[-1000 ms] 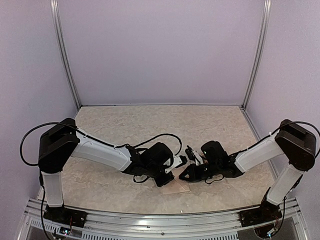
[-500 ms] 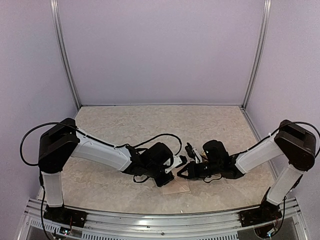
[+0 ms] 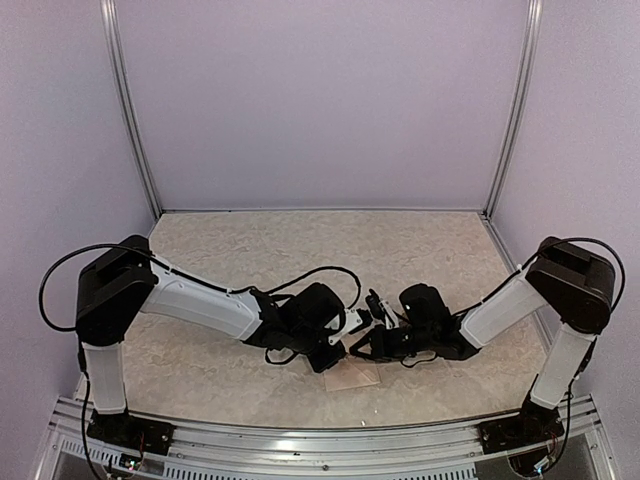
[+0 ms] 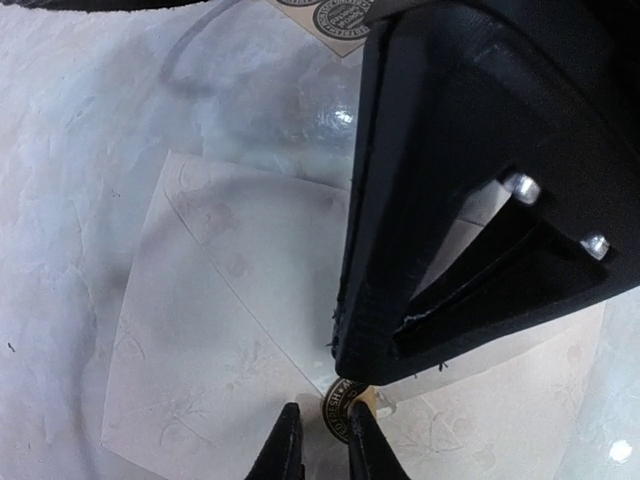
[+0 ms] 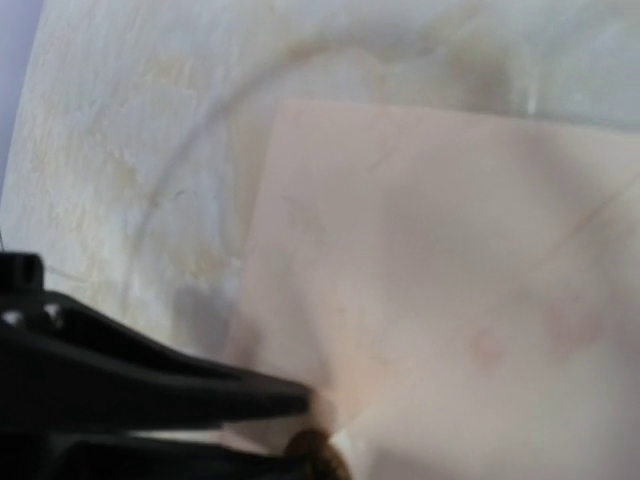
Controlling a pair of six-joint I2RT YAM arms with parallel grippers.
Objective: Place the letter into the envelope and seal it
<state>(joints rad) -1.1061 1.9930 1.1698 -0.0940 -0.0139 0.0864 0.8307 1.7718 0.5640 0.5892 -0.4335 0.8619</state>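
Two hands meet low over the near middle of the desk (image 4: 70, 150), both tips over the envelope (image 4: 230, 330).

Left hand (image 4: 324, 430): narrow. Its fingers (image 4: 285, 452) stand nearly parallel with only a slim strip of paper showing between them. The tips are down at the envelope's face. A round brown sticker (image 4: 340, 408) lies on the envelope just ahead of the tips and partly behind the right-side one. Cannot tell whether that finger touches it or merely covers it.

Envelope: lies flat on the desk, between the two arms and towards the near edge in the top view. In the left wrist view its long axis runs across the picture, with one short edge on the left, slightly slanted. A diagonal crease runs from its upper left corner down to the sticker, where the flap's point appears to sit, folded flat and aimed at the left fingers. The right wrist view shows the same pale sheet filling the right of the picture, blurred.

Sticker sheet (image 4: 335, 15): at the top edge of the left wrist view, beyond the envelope and apart from it.

Right hand (image 4: 365, 340): a black wedge over the envelope's right part, its tip just beside the sticker. How far it is open cannot be told, and contact with the paper is unclear.
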